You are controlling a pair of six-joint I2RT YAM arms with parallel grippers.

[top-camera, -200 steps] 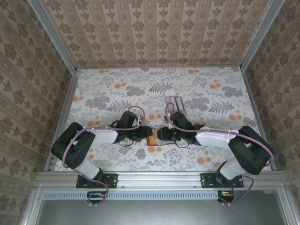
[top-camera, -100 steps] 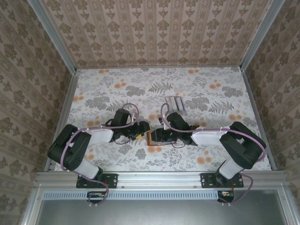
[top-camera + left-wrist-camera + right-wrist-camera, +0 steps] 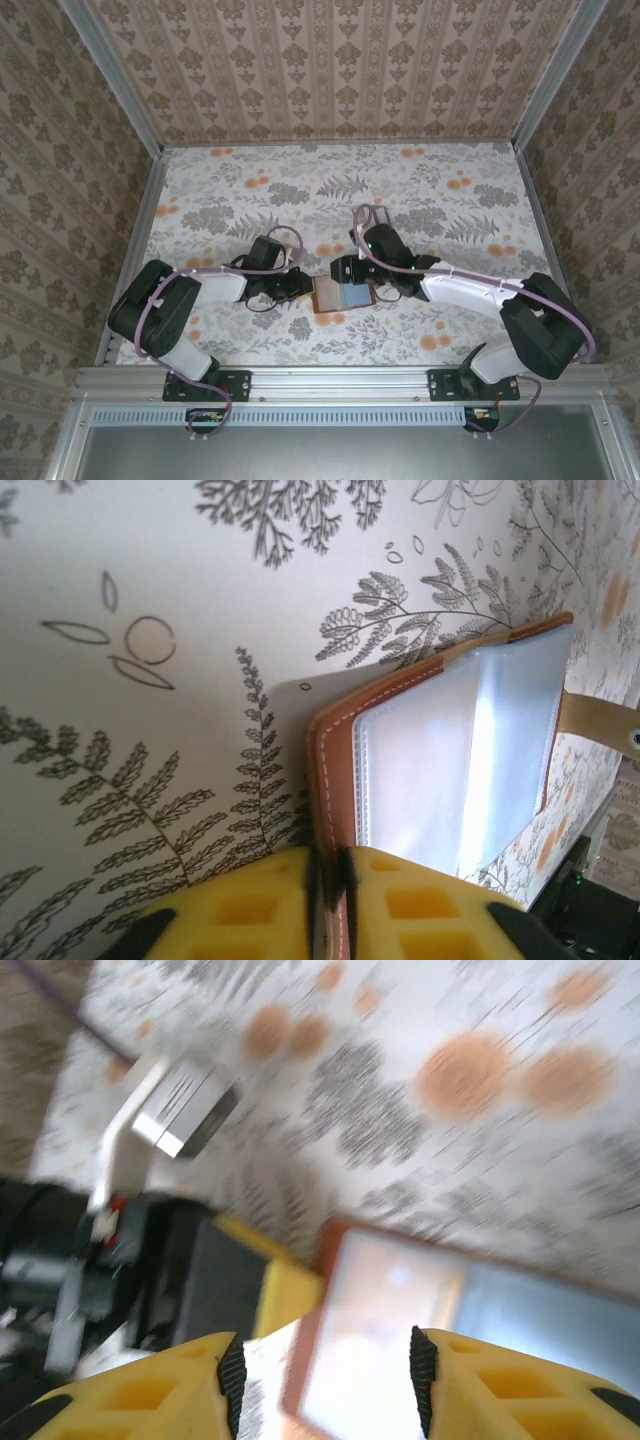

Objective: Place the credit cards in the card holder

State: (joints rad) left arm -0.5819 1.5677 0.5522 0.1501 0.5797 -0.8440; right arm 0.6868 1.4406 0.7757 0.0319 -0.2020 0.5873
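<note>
The card holder (image 3: 322,297), a reddish-brown leather wallet, lies open on the floral table between the two arms. A light-blue credit card (image 3: 358,296) shows on its right half. My left gripper (image 3: 304,290) is shut on the holder's left edge. In the left wrist view the yellow fingers (image 3: 400,900) pinch the stitched brown rim of the card holder (image 3: 335,770), beside its clear pocket. My right gripper (image 3: 350,274) hovers open just above the holder's far edge. In the blurred right wrist view the right gripper (image 3: 320,1380) has nothing between its fingers, and the card holder (image 3: 390,1310) and credit card (image 3: 545,1330) lie below.
Metal rails (image 3: 135,250) run along the table's left and right sides, with patterned walls behind. The back half of the table (image 3: 300,175) is bare floral cloth except for a grey striped rack. The left gripper's yellow finger (image 3: 285,1285) lies close to my right gripper.
The left gripper has closed on the holder's left edge. The right gripper has opened wider and drawn back and up, uncovering the open holder and the card in it.
</note>
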